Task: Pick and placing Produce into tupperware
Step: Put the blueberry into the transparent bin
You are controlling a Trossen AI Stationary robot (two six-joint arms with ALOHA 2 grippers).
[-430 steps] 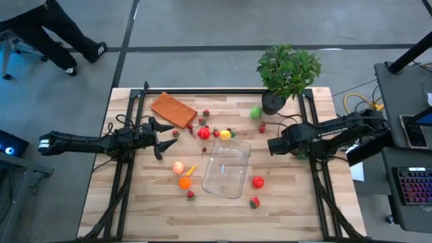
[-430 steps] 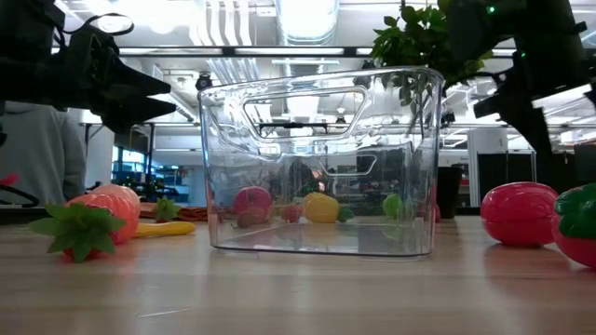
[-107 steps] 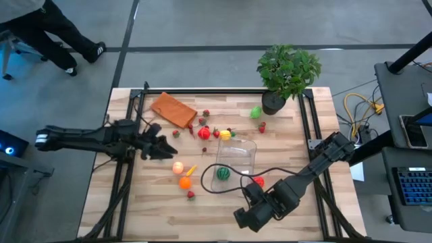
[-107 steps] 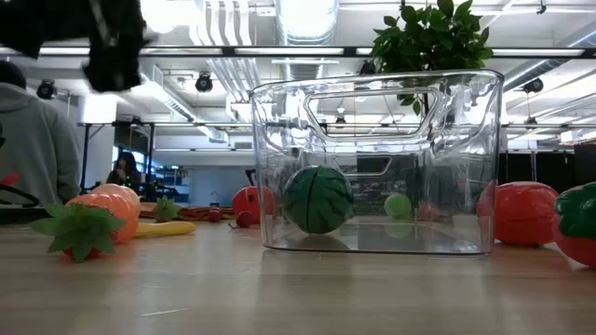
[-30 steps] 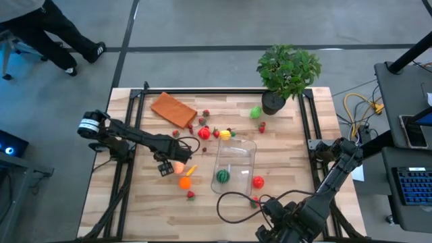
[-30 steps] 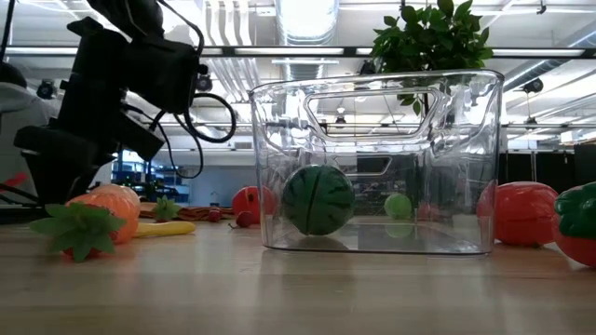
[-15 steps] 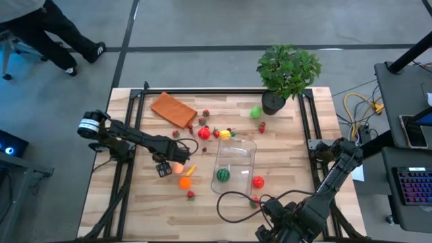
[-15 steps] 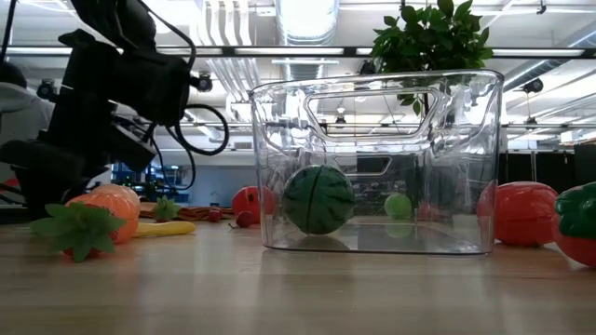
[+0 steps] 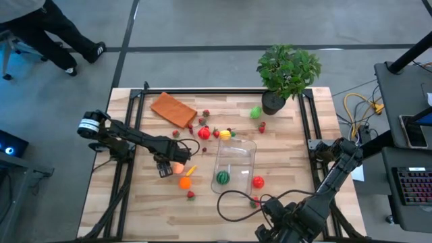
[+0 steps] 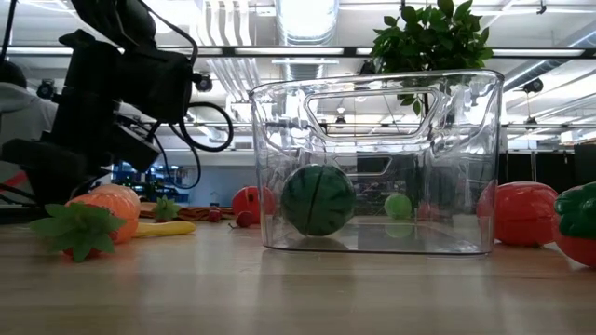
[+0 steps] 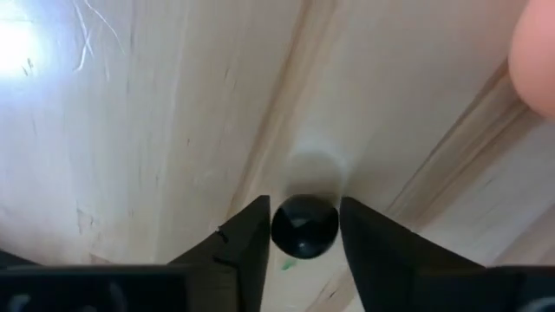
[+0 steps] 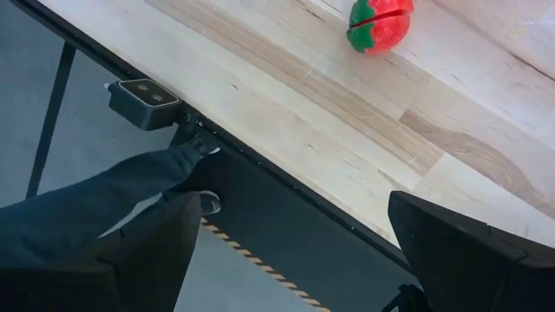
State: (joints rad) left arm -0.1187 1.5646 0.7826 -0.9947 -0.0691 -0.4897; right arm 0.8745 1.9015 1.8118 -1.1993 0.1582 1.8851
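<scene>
The clear tupperware [image 9: 233,165] [image 10: 377,158] stands at mid-table with a green watermelon ball [image 9: 223,177] [image 10: 317,198] inside. Loose produce lies around it: a peach [image 9: 178,167], an orange [image 9: 184,182], a strawberry [image 9: 191,196] and red pieces [image 9: 258,181]. My left gripper [image 9: 164,167] [image 11: 303,208] points down just left of the peach, shut on a small dark round piece [image 11: 303,230]. My right gripper [image 9: 290,226] [image 12: 293,208] hangs open over the table's near edge, holding nothing, with a red and green piece [image 12: 379,24] beyond it. My left gripper pinches the small dark round piece between its two fingers [image 11: 251,238], one on each opposite side [image 11: 279,227]. The fingers come from above, pointing down. The piece sits close over the wooden top; whether it rests there I cannot tell.
A potted plant [image 9: 287,71] stands at the far right and an orange-brown pad [image 9: 173,109] lies at the far left. More produce [image 9: 204,133] is scattered behind the tub. A person [image 9: 54,34] stands beyond the far left corner, and a leg [image 12: 95,217] shows below the near edge.
My left gripper has come down much lower beside the peach and turned a long way. The watermelon ball is now in the tub, and the other produce has stayed where it was.
</scene>
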